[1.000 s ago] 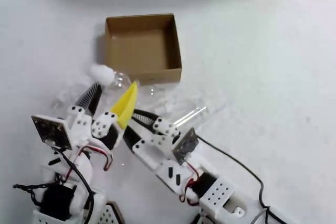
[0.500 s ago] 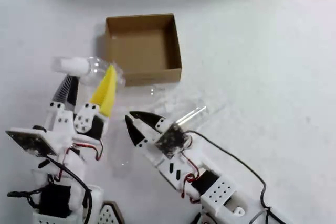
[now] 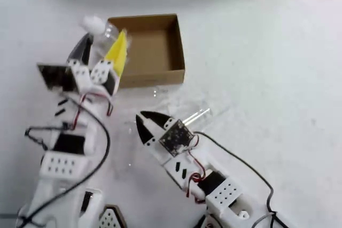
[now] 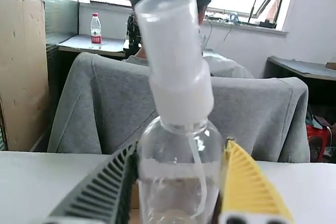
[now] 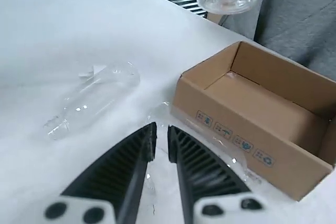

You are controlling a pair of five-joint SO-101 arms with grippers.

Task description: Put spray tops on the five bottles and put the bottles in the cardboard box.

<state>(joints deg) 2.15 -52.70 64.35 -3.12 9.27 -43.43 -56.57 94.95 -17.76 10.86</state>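
My left gripper (image 4: 181, 153) clamps the spray-topped bottle (image 4: 176, 103) between its fingers. I see my right gripper (image 5: 161, 134) nearly closed, empty.

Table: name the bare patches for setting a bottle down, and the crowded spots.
Widest bare stretch: the table right of the cardboard box. The box floor is bare too. Crowded: between the box front and the right gripper, where clear bottles lie; the left gripper holds a capped bottle at the box's left wall.
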